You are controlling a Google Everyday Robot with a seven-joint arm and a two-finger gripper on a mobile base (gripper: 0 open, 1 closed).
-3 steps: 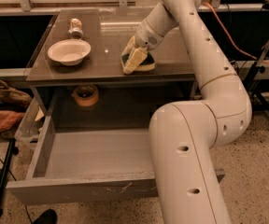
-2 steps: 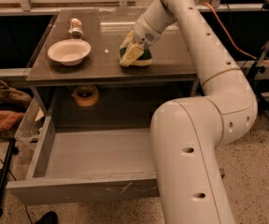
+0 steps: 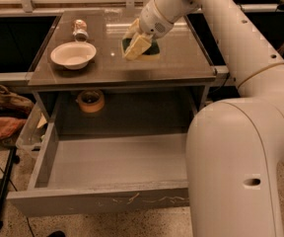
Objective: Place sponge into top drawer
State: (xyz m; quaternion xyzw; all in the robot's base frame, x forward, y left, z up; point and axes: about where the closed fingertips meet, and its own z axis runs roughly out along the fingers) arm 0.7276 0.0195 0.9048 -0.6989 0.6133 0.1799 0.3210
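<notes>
The sponge [image 3: 152, 48], dark green over yellow foam, is at the middle of the table top [image 3: 181, 65], held low over it. My gripper [image 3: 134, 39] reaches down from the upper right, its pale fingers [image 3: 137, 46] shut on the sponge's left end. The top drawer [image 3: 102, 201] stands pulled out below the table's front edge, wide and grey, with white scratches on its front panel. A brown roll shows inside it. The gripper and sponge are behind and above the drawer opening.
A white bowl [image 3: 73, 55] and a tipped can [image 3: 80, 29] sit on the table's left part. A brown roll [image 3: 90, 101] sits in the back of the open drawer. A clear plastic bin [image 3: 28, 132] and a brown bag [image 3: 6, 105] are at the left. My arm's big white links [image 3: 240, 172] fill the right.
The gripper has moved up and to the left over the table top, and the sponge has moved with it.
</notes>
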